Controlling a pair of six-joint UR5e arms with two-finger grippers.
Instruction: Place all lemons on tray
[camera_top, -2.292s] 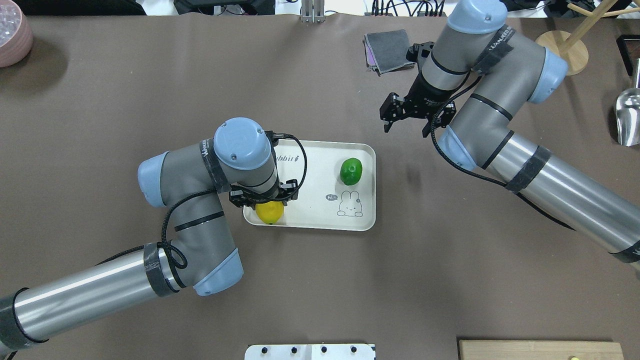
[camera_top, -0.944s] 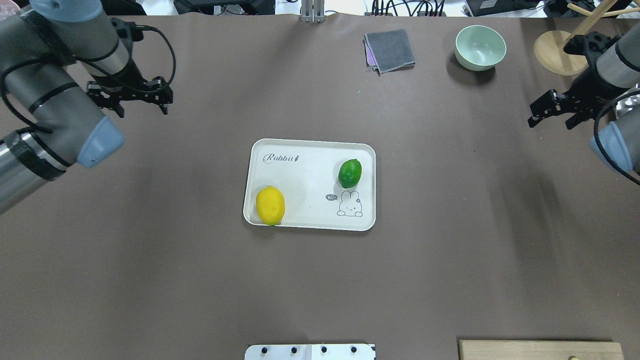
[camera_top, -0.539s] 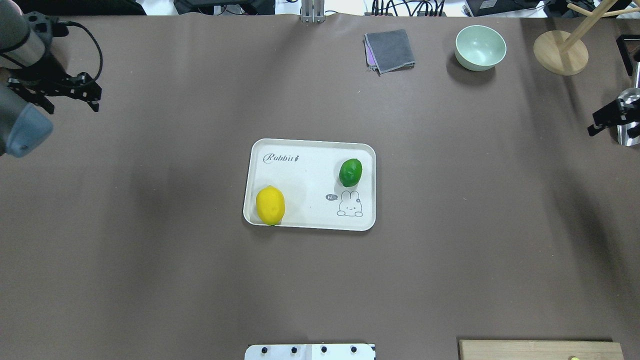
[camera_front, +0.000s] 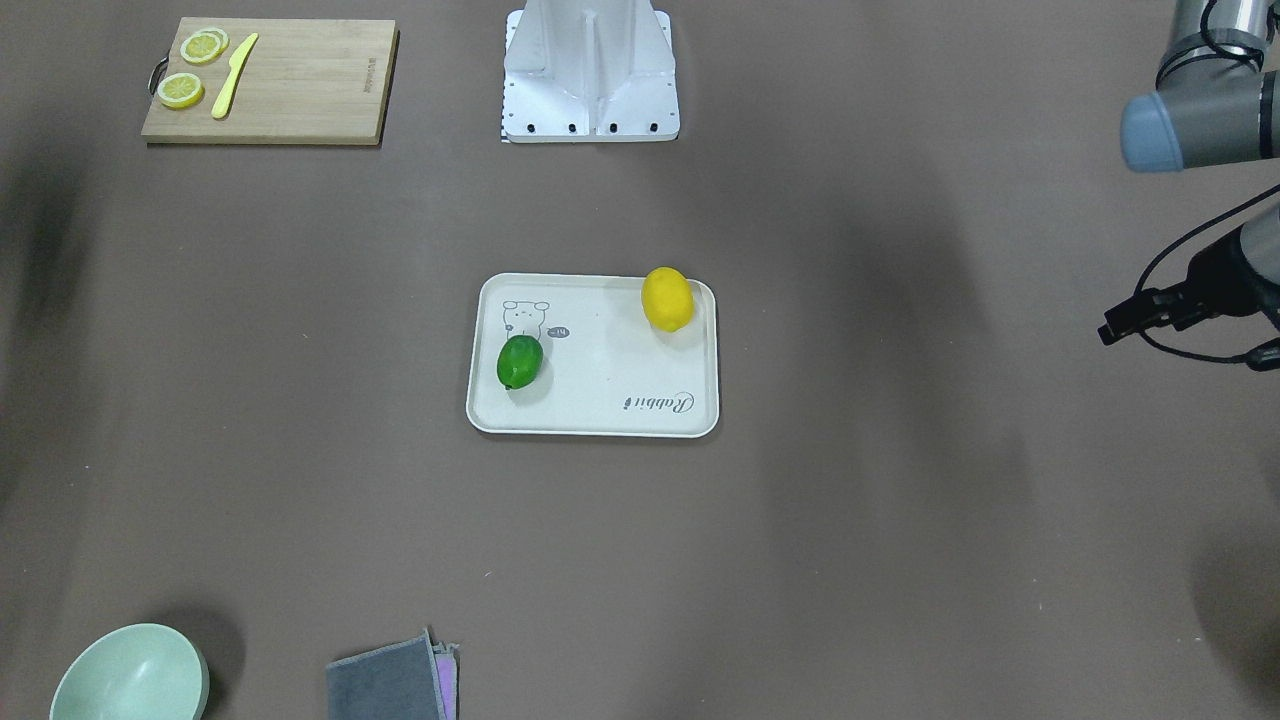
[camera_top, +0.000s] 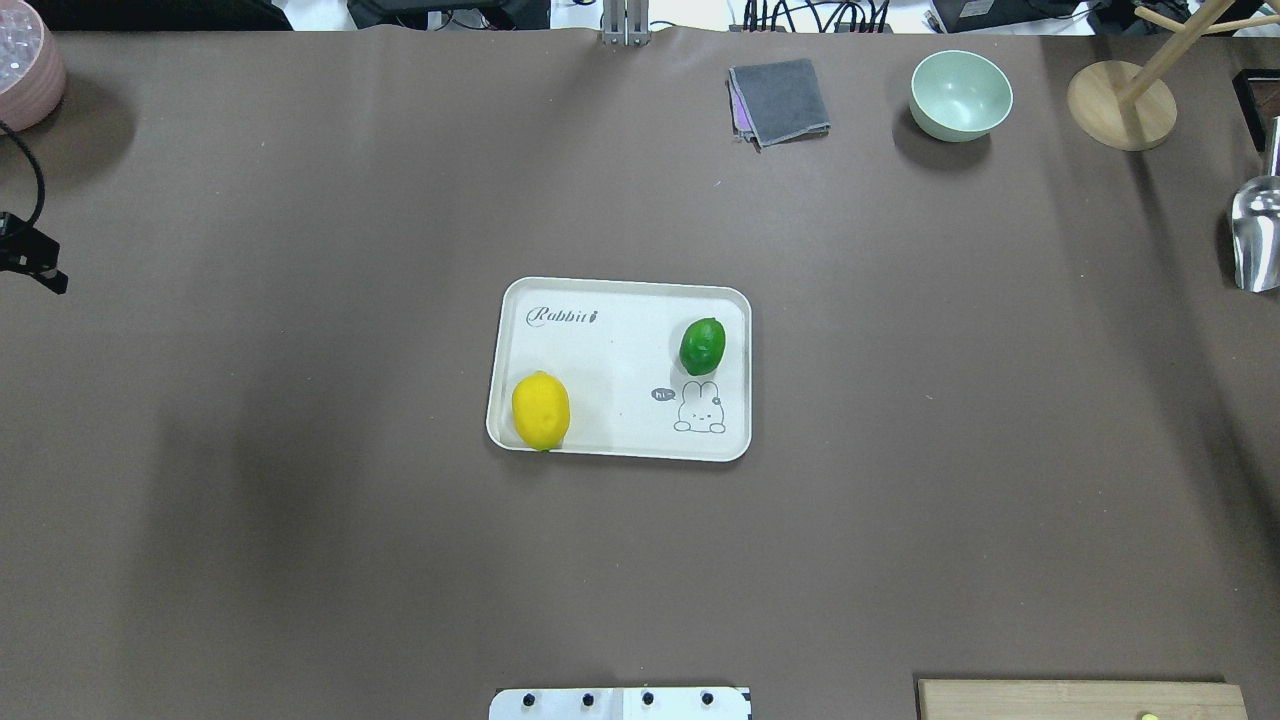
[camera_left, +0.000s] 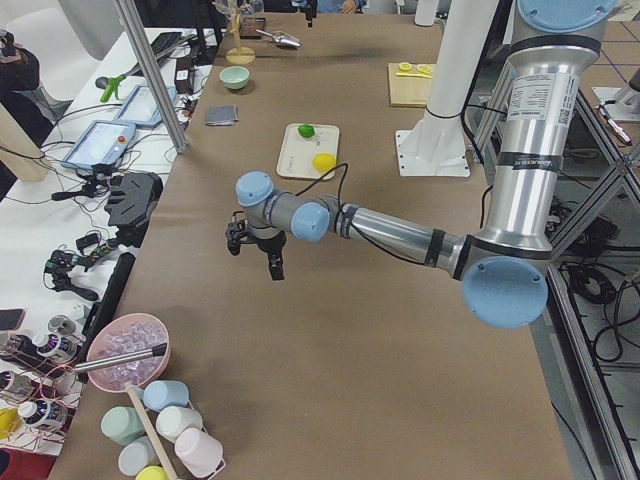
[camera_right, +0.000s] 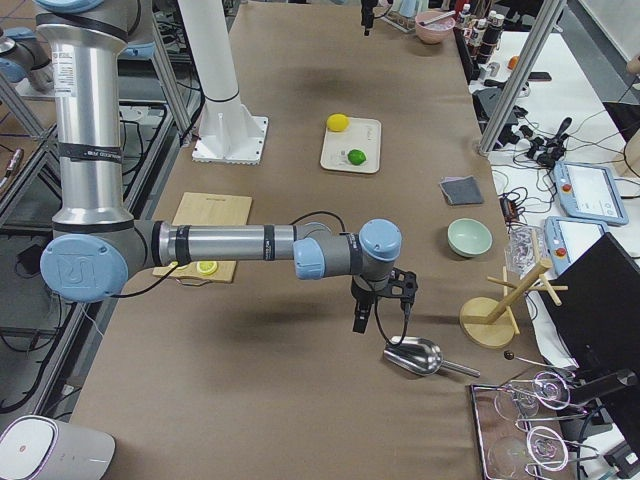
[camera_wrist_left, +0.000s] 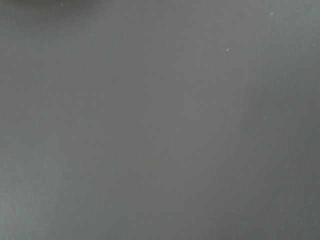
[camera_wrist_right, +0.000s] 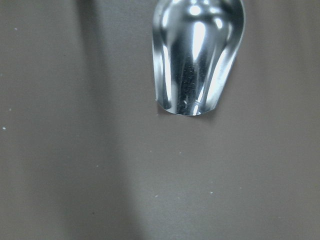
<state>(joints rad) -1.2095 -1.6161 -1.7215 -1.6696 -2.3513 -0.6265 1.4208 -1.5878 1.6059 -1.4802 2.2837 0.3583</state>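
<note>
Both arms have drawn farther out toward the ends of the table than half a second ago. In the overhead view the left gripper, then wholly in sight, now shows only a black tip at the left edge, and the right gripper has left that view altogether. Farthest left, the left gripper hangs above bare brown table, its fingers spread wide with nothing between them; its wrist camera sees only plain table surface. A pink bowl sits beyond those fingers, at the table's far corner. Well apart from them, toward the table's middle, lies the tray. The yellow lemon rests on it in the near corner on the left gripper's side, right at the rim. The green lemon rests on the tray's other half, toward the right gripper, just beyond the rabbit drawing. Farther right, along the far edge, are a folded grey cloth, a pale green bowl and a wooden stand. Last, the right gripper hangs at the table's right end, well apart from the tray, with a metal scoop on the table close by its fingers. Those fingers are spread wide, as the side view shows.
</note>
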